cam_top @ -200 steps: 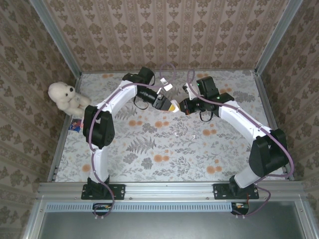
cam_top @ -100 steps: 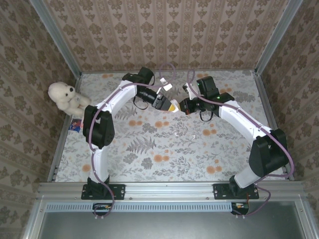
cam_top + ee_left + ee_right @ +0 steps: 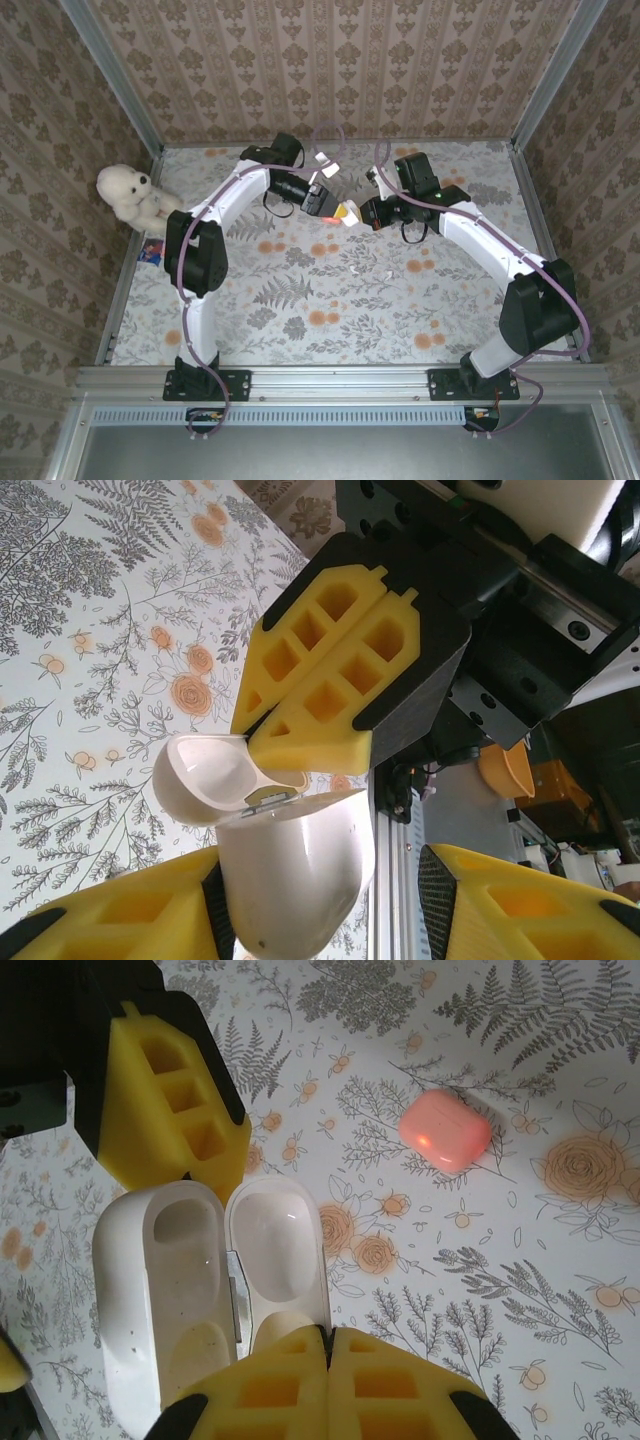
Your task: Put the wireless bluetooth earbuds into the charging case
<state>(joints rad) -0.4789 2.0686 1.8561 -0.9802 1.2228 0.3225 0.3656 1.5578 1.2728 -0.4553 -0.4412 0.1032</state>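
Observation:
A white charging case (image 3: 160,1290) hangs open above the flowered table, and both of its wells look empty. My right gripper (image 3: 328,1338) is shut on the rim of its lid (image 3: 275,1245). In the left wrist view the case body (image 3: 290,880) sits between my left gripper's (image 3: 320,905) fingers. It leans on one finger (image 3: 130,925), with a clear gap to the other, so that gripper is open. From above, both grippers (image 3: 328,203) (image 3: 354,213) meet at the middle back of the table. Two tiny white earbuds (image 3: 358,268) (image 3: 388,272) lie on the cloth in front of them.
A closed salmon-pink case (image 3: 445,1130) lies on the table just beyond the white one. A white plush bear (image 3: 135,195) and a small blue card (image 3: 152,250) sit at the left edge. Patterned walls and a metal frame (image 3: 130,100) enclose the table.
My left gripper's jaws have widened off the white case and the left arm has shifted slightly back and left. The right arm and its grip on the lid are unchanged.

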